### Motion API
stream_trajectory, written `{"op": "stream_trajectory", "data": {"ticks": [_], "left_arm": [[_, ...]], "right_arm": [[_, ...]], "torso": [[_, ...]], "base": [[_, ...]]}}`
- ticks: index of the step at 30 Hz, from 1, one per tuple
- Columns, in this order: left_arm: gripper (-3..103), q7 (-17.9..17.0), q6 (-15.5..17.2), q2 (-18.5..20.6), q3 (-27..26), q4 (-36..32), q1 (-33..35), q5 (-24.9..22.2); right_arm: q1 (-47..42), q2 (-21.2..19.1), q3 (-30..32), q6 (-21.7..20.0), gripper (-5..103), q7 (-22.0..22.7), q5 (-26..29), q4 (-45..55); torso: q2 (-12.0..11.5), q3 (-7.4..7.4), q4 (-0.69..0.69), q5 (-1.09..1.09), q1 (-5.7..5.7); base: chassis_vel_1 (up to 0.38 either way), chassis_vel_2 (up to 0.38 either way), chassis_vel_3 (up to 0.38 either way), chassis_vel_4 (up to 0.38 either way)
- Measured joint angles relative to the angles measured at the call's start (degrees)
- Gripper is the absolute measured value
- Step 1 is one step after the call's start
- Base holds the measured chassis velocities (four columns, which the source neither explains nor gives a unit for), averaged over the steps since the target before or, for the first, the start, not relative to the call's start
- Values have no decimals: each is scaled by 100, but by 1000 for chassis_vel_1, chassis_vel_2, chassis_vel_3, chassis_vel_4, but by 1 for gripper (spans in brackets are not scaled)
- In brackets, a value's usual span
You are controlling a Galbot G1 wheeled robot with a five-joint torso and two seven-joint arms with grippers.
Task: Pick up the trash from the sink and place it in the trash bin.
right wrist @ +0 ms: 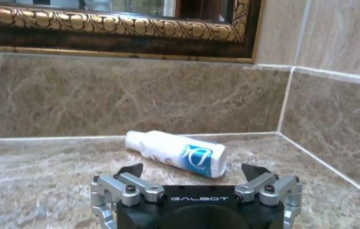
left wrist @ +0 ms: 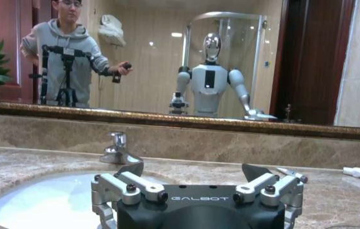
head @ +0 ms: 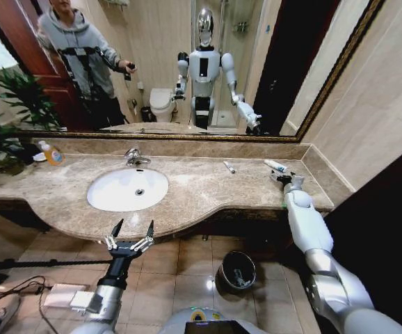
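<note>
I have the brown marble worktop (head: 201, 191) across my view, the white sink (head: 127, 189) set into its left half with nothing lying in the bowl that I can make out. The trash bin (head: 237, 270) stands on the floor below the worktop edge, right of centre, with something small already inside.

My right end effector (head: 282, 178) is at the far right of the worktop, jaws spread wide, just short of a white-and-blue tube (right wrist: 176, 153) lying on its side near the corner of the backsplash. I judge that tube light, with a soft, squeezable body and a smooth skin that could slip or roll; I would close across the middle of the barrel, square to its length, not on the crimped end.

A thinner white tube (head: 229, 167) lies alone further left, between sink and corner.

My left end effector (head: 129, 238) hangs wide open off the near edge, before the sink.
</note>
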Motion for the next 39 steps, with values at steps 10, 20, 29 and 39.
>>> {"op": "stream_trajectory", "data": {"ticks": [10,20,29,39], "left_arm": [[100,0,0,0,0,0,0,0],[100,0,0,0,0,0,0,0],[100,0,0,0,0,0,0,0],[100,0,0,0,0,0,0,0]], "right_arm": [[484,5,-44,204,100,-100,-79,-578],[732,-54,-73,229,100,-389,-76,-960],[587,-175,-91,137,100,-555,127,-894],[-84,-263,-128,39,100,-699,402,-144]], "torso": [[0,0,0,1,0],[0,0,0,2,0],[0,0,0,1,0],[0,0,-1,2,0]], "base": [[0,0,0,0],[0,0,0,0],[0,0,0,0],[0,0,0,0]]}}
